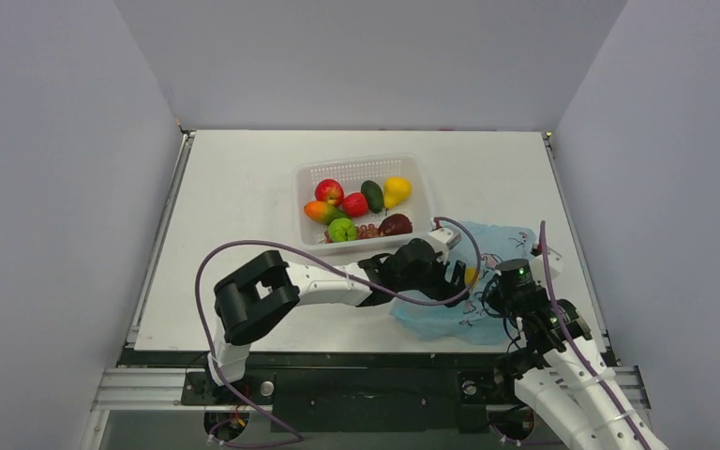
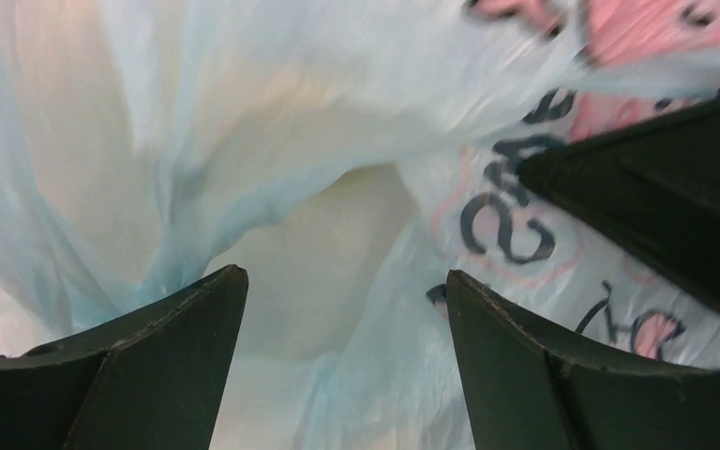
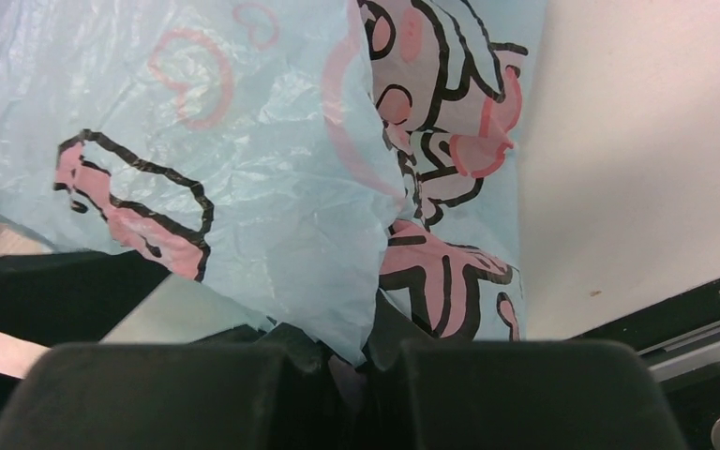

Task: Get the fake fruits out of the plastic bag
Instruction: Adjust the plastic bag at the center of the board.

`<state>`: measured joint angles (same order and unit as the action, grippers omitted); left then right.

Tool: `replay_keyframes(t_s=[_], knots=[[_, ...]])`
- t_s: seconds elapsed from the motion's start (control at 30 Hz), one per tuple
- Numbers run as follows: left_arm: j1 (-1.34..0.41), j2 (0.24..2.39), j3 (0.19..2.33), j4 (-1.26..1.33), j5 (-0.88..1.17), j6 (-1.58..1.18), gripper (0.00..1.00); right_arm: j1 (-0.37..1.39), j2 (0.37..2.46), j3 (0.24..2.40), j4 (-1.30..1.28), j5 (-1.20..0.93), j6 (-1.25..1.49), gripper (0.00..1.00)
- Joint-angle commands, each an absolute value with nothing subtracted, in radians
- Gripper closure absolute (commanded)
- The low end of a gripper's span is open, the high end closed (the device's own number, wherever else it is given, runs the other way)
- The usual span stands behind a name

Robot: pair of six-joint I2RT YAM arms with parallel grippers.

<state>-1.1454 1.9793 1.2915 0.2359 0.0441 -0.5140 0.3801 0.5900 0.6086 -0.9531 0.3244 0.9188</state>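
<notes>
Emptying looks nearly done: most fruits [image 1: 329, 191] lie in the basket [image 1: 311, 176]; bag [image 1: 499, 240] sags on the tabletop [image 1: 244, 187], near right; right pincer [image 3: 372, 361] clenched on its rim; left pincer [image 2: 347, 291] released at its mouth; next, probably grip the yellow fruit [image 1: 470, 275] inside.

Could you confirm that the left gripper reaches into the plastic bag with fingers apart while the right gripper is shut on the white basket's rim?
Not quite: the right gripper is shut on the edge of the plastic bag, not the rim of the basket, as the right wrist view shows. The left gripper does reach into the bag, fingers apart.
</notes>
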Motion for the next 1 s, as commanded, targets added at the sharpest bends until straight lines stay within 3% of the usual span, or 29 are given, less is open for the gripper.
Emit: replay_keyframes(t_s=[0.0,0.07,0.13,0.17,0.2,0.23,0.3,0.57,0.63,0.7,0.73,0.77,0.8,0.87,0.97], knots=[[-1.127,1.871,1.165,0.42,0.108,-0.756,0.25,0.382,0.579,0.629,-0.923,0.298,0.88,1.0],[-1.113,1.871,1.152,0.428,0.132,-0.836,0.26,0.382,0.583,0.643,-0.923,0.299,0.871,1.0],[-1.099,1.88,1.131,0.462,0.155,-0.903,0.26,0.381,0.596,0.667,-0.932,0.321,0.865,0.89],[-1.097,1.883,1.124,0.487,0.159,-0.926,0.26,0.381,0.603,0.679,-0.95,0.339,0.866,0.73],[-1.093,1.886,1.118,0.49,0.158,-0.936,0.26,0.38,0.621,0.699,-0.957,0.377,0.873,0.65],[-1.09,1.893,1.117,0.485,0.162,-0.95,0.26,0.379,0.632,0.706,-0.968,0.393,0.881,0.44],[-1.083,1.899,1.107,0.495,0.172,-0.963,0.26,0.373,0.68,0.727,-0.955,0.414,0.884,0.27],[-1.073,1.902,1.071,0.514,0.166,-0.949,0.26,0.363,0.986,0.814,-0.908,0.538,0.836,0.17],[-1.074,1.883,1.03,0.531,0.16,-0.955,0.26,0.363,1.052,0.808,-0.893,0.579,0.833,0.19],[-1.071,1.845,0.989,0.539,0.163,-0.943,0.26,0.362,1.07,0.788,-0.849,0.575,0.802,0.32],[-1.069,1.828,0.975,0.531,0.164,-0.931,0.24,0.361,1.057,0.776,-0.798,0.562,0.791,0.5],[-1.064,1.784,0.949,0.523,0.163,-0.902,0.23,0.361,1.034,0.748,-0.766,0.516,0.767,0.61],[-1.061,1.738,0.938,0.5,0.158,-0.866,0.21,0.361,1.023,0.735,-0.706,0.488,0.757,0.8],[-1.049,1.675,0.913,0.453,0.149,-0.816,0.17,0.361,0.996,0.694,-0.624,0.38,0.722,0.98],[-1.019,1.621,0.904,0.365,0.146,-0.773,0.15,0.373,0.965,0.662,-0.566,0.252,0.682,1.0]])
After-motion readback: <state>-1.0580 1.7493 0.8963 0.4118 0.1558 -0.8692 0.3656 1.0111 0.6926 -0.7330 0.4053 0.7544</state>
